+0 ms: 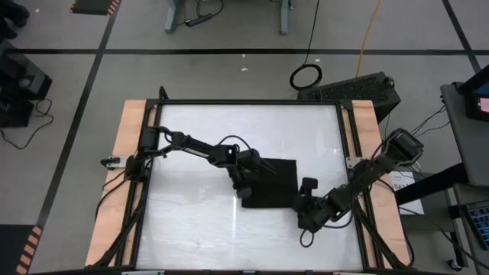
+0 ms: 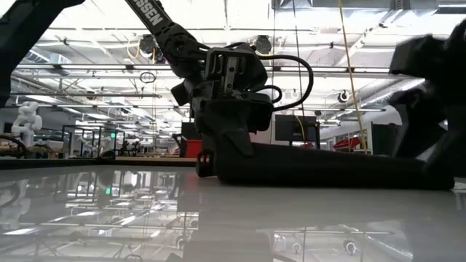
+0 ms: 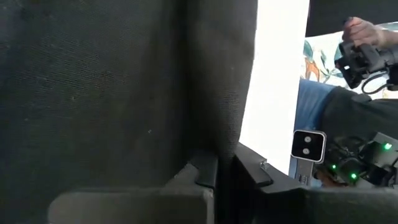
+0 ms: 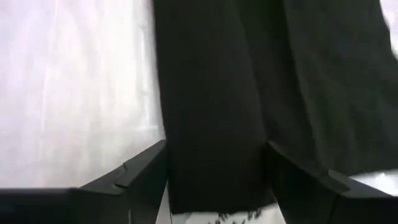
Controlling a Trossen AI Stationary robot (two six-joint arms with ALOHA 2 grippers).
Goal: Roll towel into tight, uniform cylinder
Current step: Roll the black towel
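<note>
I am in the middle of the rolling step. The towel [image 1: 273,183] lies near the middle of the tabletop [image 1: 199,229], folded into a dark rectangle, not yet a cylinder. My left gripper [image 1: 249,183] is pinched narrow on its left edge, with the cloth caught between the fingers. My right gripper [image 4: 214,168] stands wide open at the towel's near right corner, one finger on each side of the cloth and not holding it. The long axis seems to run from left to right. Next I should close the right one and turn both together, keeping the edge even.
</note>
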